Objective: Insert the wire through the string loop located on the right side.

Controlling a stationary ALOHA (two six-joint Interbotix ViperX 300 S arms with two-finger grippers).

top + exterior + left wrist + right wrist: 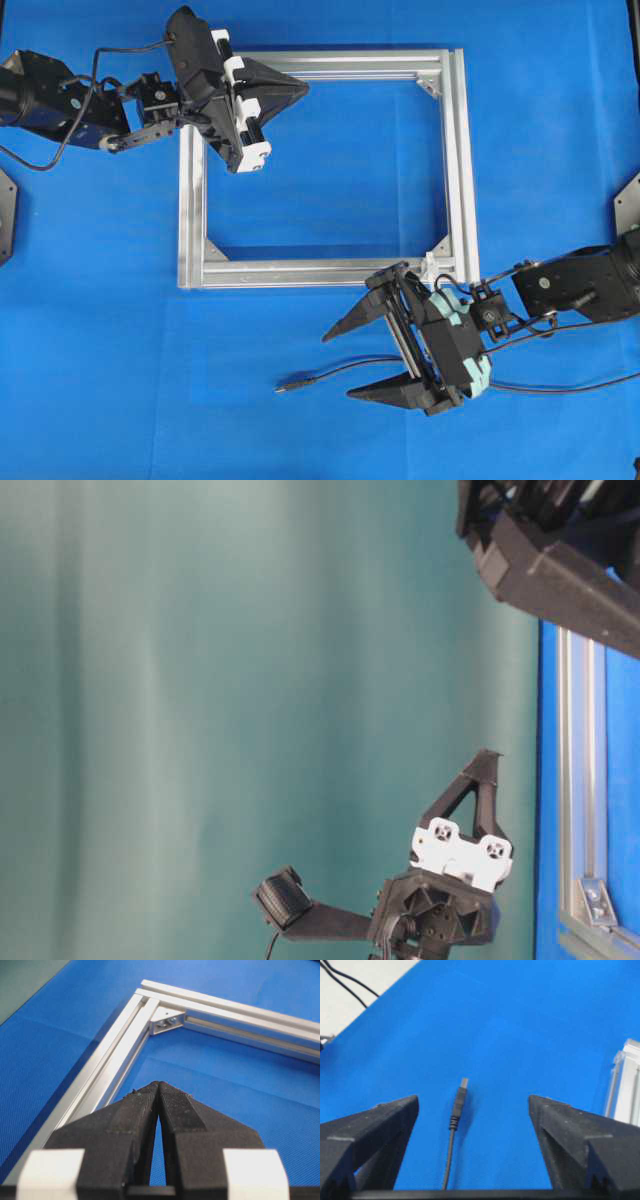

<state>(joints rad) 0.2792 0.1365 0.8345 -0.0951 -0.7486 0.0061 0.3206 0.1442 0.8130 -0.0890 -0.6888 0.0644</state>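
The wire lies on the blue cloth in front of the silver frame, with its plug tip pointing left. My right gripper hovers open over it. In the right wrist view the plug lies on the cloth between the spread fingers of the right gripper, untouched. A whitish string loop hangs at the frame's near right corner. My left gripper is shut on nothing over the frame's far left corner, and the left wrist view shows its tips together.
The frame's far rail and corner bracket lie ahead of the left gripper. The wire trails off the right edge of the table. Blue cloth covers the table around the frame. A teal backdrop stands behind.
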